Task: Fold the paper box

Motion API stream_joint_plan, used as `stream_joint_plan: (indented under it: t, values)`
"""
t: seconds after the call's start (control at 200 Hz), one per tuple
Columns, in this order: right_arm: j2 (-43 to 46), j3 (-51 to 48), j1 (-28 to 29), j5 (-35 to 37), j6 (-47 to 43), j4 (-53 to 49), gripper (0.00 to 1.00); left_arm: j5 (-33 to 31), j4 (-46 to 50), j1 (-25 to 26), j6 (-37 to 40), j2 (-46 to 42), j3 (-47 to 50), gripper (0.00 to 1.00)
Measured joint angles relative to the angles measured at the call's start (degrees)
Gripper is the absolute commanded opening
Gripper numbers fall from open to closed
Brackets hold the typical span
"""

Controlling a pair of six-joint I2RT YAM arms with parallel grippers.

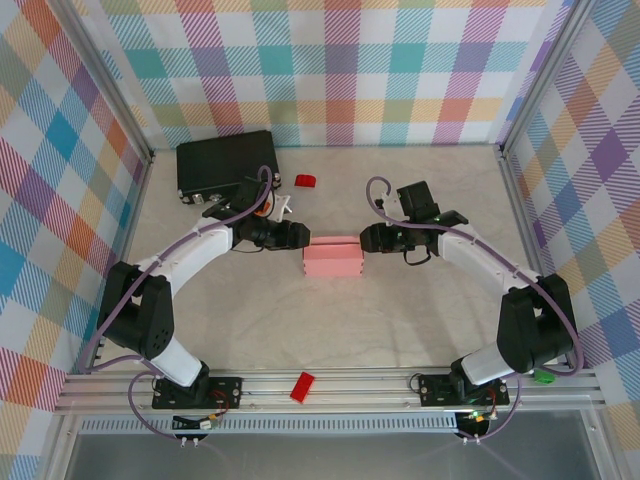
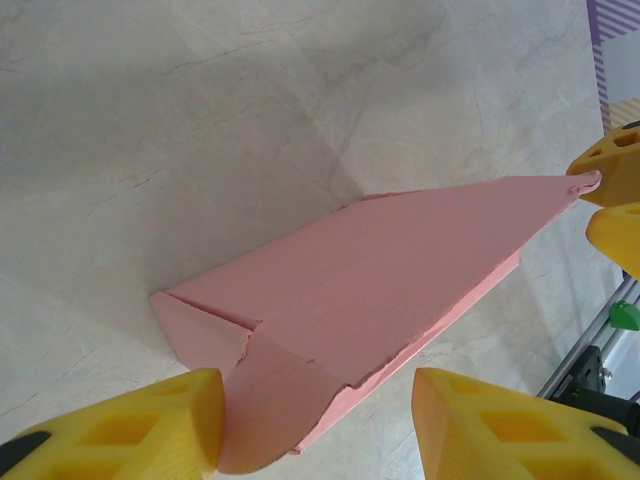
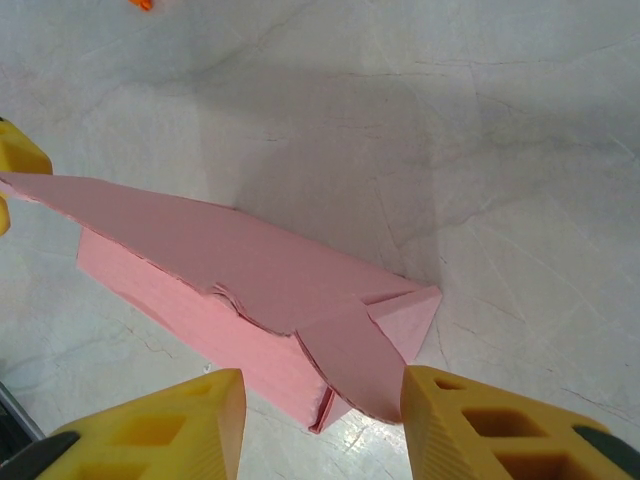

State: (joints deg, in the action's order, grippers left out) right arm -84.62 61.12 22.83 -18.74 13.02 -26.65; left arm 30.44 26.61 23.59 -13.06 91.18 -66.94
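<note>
Paper box [image 1: 331, 258] between both end effectors [image 1: 307, 236] [image 1: 363, 238]

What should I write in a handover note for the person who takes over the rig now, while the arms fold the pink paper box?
Left gripper: open, at the left end of the paper box, fingers on either side of the rounded end tab.
Right gripper: open, at the right end, straddling the other end tab.
Box: lies flat in the middle of the table.
Done: body formed, lid partway over the top.
Left: both end tabs stick out untucked; tuck them in, probably one end at a time, and close the lid.
</note>
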Motion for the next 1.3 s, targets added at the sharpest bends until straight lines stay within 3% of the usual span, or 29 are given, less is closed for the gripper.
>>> stream_joint_plan:
  t: [0.27,0.83,1.3]
  values:
    - [0.0,0.0,0.0,-0.7,0.0,0.0,0.40,0.0,0.0,0.3,0.0,0.0,0.0,0.48]
    - [0.0,-0.4,0.0,-1.8,1.4,0.1,0.27,0.0,0.0,1.0,-0.3,0.0,0.0,0.25]
    - [0.0,-0.5,0.0,-2.6,1.7,0.6,0.22,-0.1,0.0,1.5,-0.9,0.0,0.0,0.25]
